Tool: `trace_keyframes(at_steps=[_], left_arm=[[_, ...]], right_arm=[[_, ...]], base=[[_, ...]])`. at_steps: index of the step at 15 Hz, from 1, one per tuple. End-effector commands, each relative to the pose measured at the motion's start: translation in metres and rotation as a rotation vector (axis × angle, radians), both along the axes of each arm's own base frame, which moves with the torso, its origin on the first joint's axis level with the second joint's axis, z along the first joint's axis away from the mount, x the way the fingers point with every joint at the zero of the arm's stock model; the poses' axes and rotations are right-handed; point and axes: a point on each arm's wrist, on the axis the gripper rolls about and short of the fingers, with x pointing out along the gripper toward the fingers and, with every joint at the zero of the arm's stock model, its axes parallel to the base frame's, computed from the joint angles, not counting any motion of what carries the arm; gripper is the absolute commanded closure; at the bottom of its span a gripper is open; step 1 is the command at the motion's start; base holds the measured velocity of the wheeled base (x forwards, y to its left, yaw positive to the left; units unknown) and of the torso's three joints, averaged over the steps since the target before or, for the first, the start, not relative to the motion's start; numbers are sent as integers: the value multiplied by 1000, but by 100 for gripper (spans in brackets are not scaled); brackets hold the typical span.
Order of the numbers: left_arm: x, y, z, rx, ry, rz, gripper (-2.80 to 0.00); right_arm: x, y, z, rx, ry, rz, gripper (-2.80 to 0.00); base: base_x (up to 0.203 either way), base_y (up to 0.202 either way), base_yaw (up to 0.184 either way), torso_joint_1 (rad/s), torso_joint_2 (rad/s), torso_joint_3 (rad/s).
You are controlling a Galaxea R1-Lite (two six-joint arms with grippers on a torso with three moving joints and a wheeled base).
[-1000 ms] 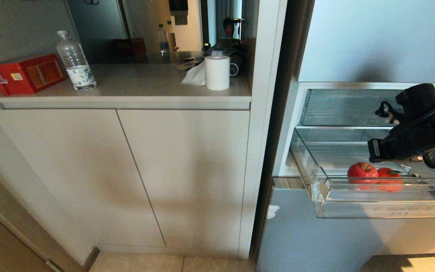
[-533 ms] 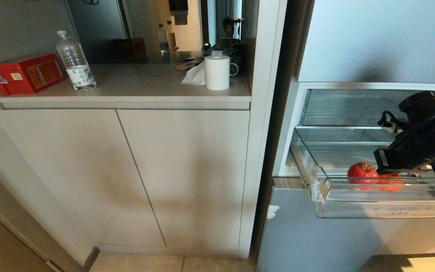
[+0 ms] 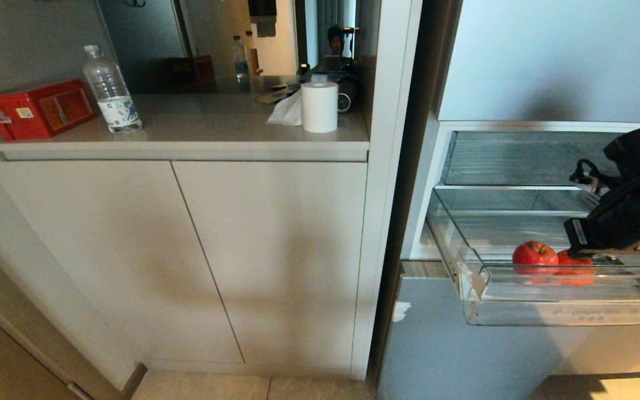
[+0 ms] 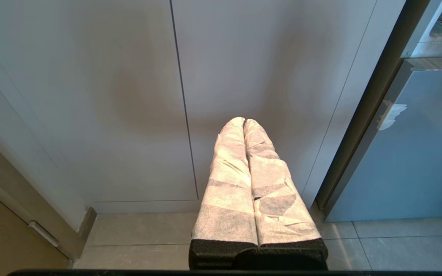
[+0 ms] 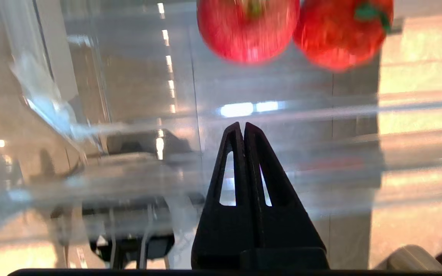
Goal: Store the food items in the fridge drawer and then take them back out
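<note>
The clear fridge drawer point(image 3: 548, 312) stands pulled out at the right of the head view. Inside it, side by side near the front lip, lie a red apple point(image 3: 534, 254) and a red-orange tomato point(image 3: 576, 261) with a green stem. My right arm point(image 3: 625, 214) reaches over the drawer just right of the tomato and hides part of it. In the right wrist view my right gripper point(image 5: 244, 124) is shut and empty, aimed at the clear drawer wall point(image 5: 290, 111), a short gap from the apple point(image 5: 248, 32) and tomato point(image 5: 340, 36). My left gripper point(image 4: 244, 120), wrapped in white, is shut and parked low before the cabinet doors.
A second clear compartment point(image 3: 509, 158) sits above the drawer, and the grey-blue lower fridge door point(image 3: 464, 355) is below it. The counter point(image 3: 198, 147) to the left carries a red box point(image 3: 39, 108), a water bottle point(image 3: 111, 91) and a paper roll point(image 3: 320, 106).
My right arm has shifted to the right over the drawer and tipped further downward. The apple and tomato have stayed where they were.
</note>
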Motion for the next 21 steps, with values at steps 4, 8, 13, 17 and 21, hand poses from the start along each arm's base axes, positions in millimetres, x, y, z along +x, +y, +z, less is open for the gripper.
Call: trace_keyframes(at_steps=[4, 8, 13, 17, 21], left_arm=[[0, 0, 0, 0, -1, -1, 0], [0, 0, 0, 0, -1, 0, 0], [0, 0, 0, 0, -1, 0, 0], [0, 0, 0, 0, -1, 0, 0], [0, 0, 0, 0, -1, 0, 0]], right_arm=[[38, -5, -20, -4, 7, -12, 0], [62, -9, -30, -17, -17, -32, 0], [68, -9, -31, -18, -25, -33, -280], [69, -12, -27, -20, -44, -39, -280], [79, -14, -39, -20, -26, -37, -280]], base=[[0, 0, 0, 0, 0, 0], [0, 0, 0, 0, 0, 0], [0, 0, 0, 0, 0, 0], [0, 0, 0, 0, 0, 0], [0, 0, 0, 0, 0, 0]])
